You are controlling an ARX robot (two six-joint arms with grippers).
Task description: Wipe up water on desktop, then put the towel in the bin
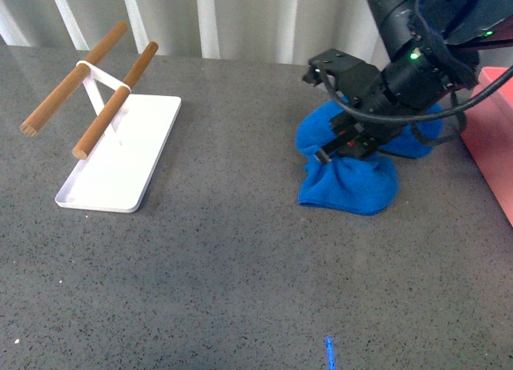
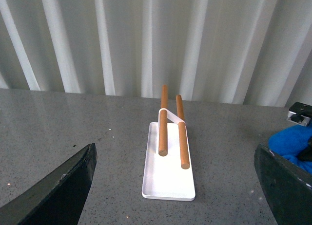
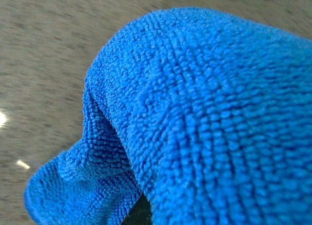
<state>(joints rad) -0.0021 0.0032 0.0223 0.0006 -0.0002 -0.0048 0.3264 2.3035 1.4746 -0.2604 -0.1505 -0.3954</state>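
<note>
The blue towel (image 1: pixel 349 182) lies bunched on the counter (image 1: pixel 240 266), near the pink bin (image 1: pixel 495 134). The right tool (image 1: pixel 343 146) sits buried in it, clamped on it. The left tool (image 2: pixel 174 152) is spread apart, facing a white tray (image 2: pixel 168 186).

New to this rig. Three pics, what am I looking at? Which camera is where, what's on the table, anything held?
It's a two-armed robot at a speckled grey desktop. The front view comes from a camera on its body; the other two sit on the wrists. In the front view the right gripper is down on a bunched blue towel, near the pink bin; it is clamped shut on the towel. The right wrist view is filled by that towel. The left wrist view shows the left gripper open, holding nothing, facing a white tray with two wooden rods.
</note>
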